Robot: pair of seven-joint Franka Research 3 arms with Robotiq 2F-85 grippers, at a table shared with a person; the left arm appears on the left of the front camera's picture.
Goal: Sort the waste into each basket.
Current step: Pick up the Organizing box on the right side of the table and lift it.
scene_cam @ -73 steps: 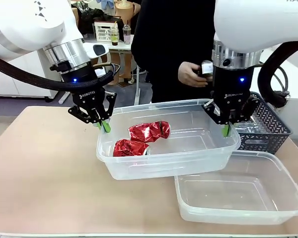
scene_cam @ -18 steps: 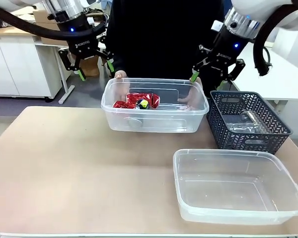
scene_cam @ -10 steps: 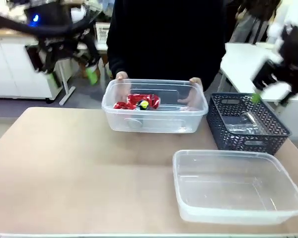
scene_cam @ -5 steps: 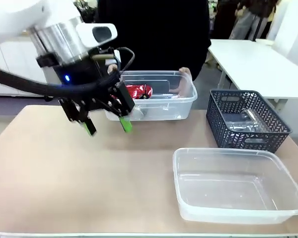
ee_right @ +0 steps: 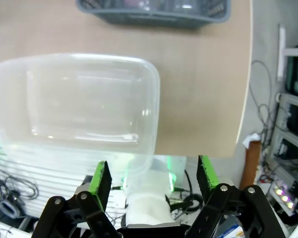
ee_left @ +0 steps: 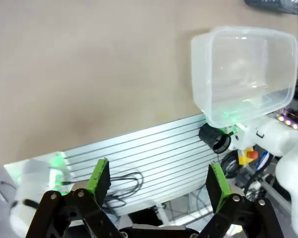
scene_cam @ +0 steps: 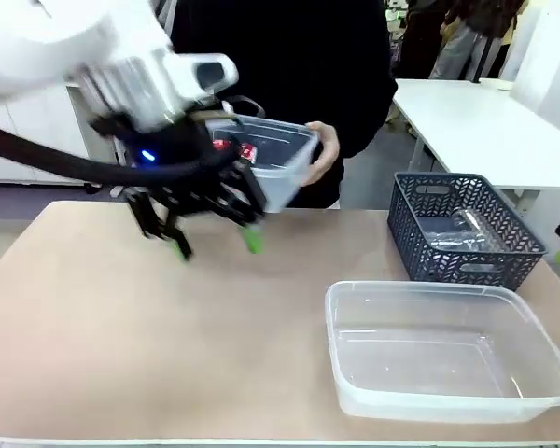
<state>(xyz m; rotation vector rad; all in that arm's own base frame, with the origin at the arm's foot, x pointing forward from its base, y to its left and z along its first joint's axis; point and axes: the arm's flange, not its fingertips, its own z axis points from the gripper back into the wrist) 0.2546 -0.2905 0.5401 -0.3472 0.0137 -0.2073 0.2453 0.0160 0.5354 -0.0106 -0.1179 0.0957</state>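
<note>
my left gripper (scene_cam: 215, 245) hangs over the far left part of the bench (scene_cam: 121, 345), fingers spread wide apart with nothing between them. from my left wrist i look down past the green pads (ee_left: 98, 176) at bare bench top and its ribbed metal edge.

my right gripper (ee_right: 153, 178) is also wide apart and holds nothing; in the front view only a sliver of it shows at the right edge. it looks down at the clear tub (ee_right: 74, 104), which sits on the near right of the bench with nothing in it, and at the dark grey basket (ee_right: 154, 12) beyond it.

the person's hand (scene_cam: 323, 154) holds the second clear tub (scene_cam: 285, 166) lifted off the bench at the far side, just behind my left arm. the red cans (scene_cam: 233, 147) lie inside it. the dark grey basket stands at the far right, next to the tub on the bench, with a clear bottle (scene_cam: 467, 227) lying in it.
</note>
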